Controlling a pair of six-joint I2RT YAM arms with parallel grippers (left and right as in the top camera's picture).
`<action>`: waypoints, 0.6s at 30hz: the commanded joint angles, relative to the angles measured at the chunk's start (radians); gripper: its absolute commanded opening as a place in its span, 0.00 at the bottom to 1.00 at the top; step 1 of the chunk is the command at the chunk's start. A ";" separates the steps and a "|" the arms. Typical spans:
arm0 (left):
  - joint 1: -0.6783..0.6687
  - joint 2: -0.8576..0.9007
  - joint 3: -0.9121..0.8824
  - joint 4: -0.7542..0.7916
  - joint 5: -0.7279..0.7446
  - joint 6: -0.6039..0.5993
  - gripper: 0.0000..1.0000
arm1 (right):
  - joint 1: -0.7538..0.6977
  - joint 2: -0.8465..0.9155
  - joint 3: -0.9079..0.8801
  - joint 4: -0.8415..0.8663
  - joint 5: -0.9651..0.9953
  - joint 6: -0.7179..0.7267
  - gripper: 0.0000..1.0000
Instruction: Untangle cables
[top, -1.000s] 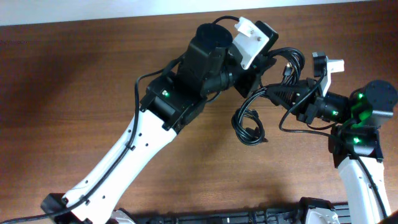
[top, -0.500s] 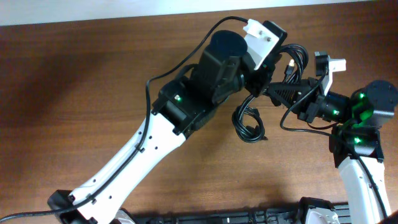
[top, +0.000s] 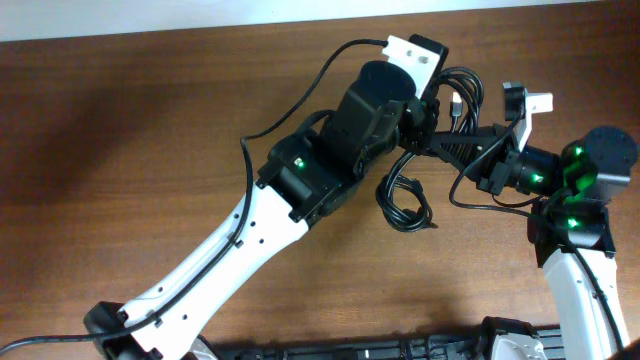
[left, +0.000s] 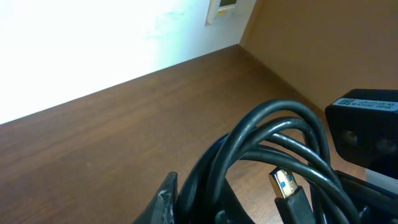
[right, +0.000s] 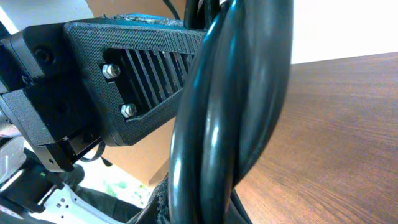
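Near side: the table (top: 120, 150) is brown wood, showing bare at 6 o'clock in the overhead view.
Loose coil: the cables (top: 402, 203) form a small black loop at about 3 o'clock of the table's middle, just under both grippers. Whether it rests on the wood or hangs cannot be told.
Right grip: the right gripper (top: 432, 147) reaches in from 3 o'clock, jaws clenched on the bundle. Its wrist view is filled by several strands (right: 230, 112) running together.
Left grip: the left gripper (top: 425, 112) comes in from 7 o'clock and sits at 12 o'clock of the right one, almost touching it. Its jaws are drawn close with strands (left: 273, 124) running down between them, so it appears to be grasping the cables too.
Far coil: a second loop arches at 1 o'clock of the grippers, and a USB plug (left: 287, 188) pokes out between its strands.
Risk, tightening: both grips sit close together on the same thick bundle, so pulling apart would likely cinch the tangle, not free a strand.
Risk, snag: the plug could catch in the far arch as a strand is drawn through.
Risk, crowding: a small twist could knock the grippers together or loosen a hold, dropping the bundle.
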 joint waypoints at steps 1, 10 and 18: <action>0.051 0.018 0.008 0.039 -0.190 -0.063 0.00 | 0.010 -0.022 0.008 0.022 -0.105 -0.022 0.04; 0.051 0.021 0.008 0.111 -0.004 -0.063 0.00 | 0.011 -0.022 0.008 0.060 -0.135 -0.022 0.04; 0.052 0.041 0.008 0.106 -0.017 -0.062 0.00 | 0.011 -0.022 0.008 0.060 -0.136 -0.022 0.04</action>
